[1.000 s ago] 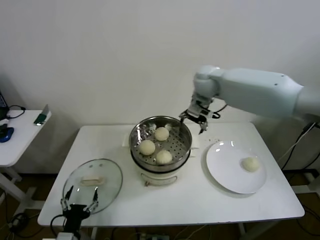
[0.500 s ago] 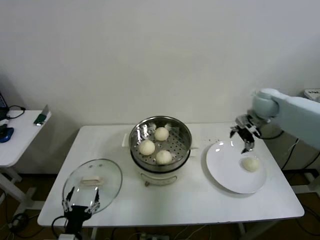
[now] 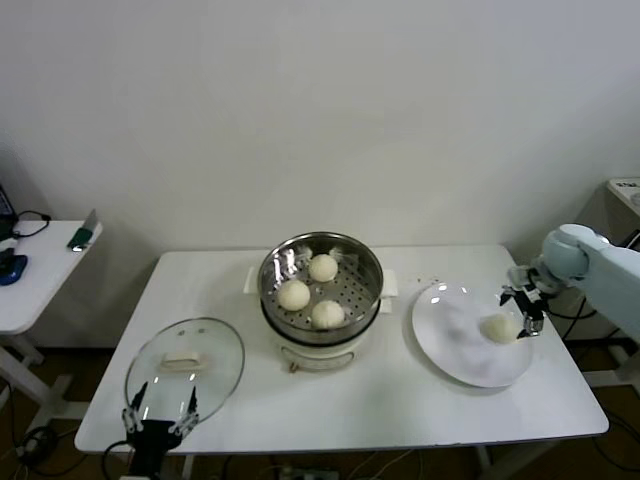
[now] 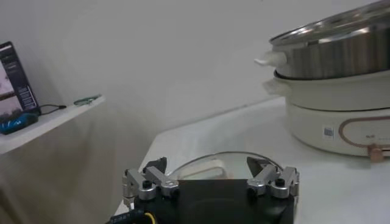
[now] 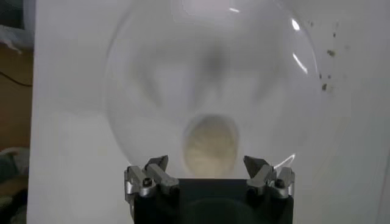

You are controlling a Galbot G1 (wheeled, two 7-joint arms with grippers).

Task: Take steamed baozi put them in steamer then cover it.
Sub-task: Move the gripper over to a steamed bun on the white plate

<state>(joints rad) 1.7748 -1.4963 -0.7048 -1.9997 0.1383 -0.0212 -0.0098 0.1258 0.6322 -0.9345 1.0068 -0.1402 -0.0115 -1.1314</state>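
Observation:
The steel steamer (image 3: 320, 290) stands mid-table with three baozi (image 3: 323, 267) on its perforated tray. A further baozi (image 3: 499, 328) lies on the white plate (image 3: 455, 350) to the right. My right gripper (image 3: 524, 305) hangs open just right of and above that bun, apart from it. In the right wrist view the bun (image 5: 210, 145) sits ahead of the open gripper (image 5: 205, 161), between its fingertips' lines. The glass cover (image 3: 185, 365) lies flat at the front left. My left gripper (image 3: 160, 405) waits open at the table edge beside it, and the cover (image 4: 204, 172) shows past the gripper (image 4: 207, 162).
A small side table (image 3: 30, 280) with a phone and cables stands to the far left. The steamer's white base (image 4: 329, 122) rises beyond the cover in the left wrist view. Dark crumbs (image 5: 326, 70) dot the table near the plate (image 5: 152, 79).
My right arm has swung from the steamer's far right rim over to the plate and come down beside the bun there. The left arm has stayed put.

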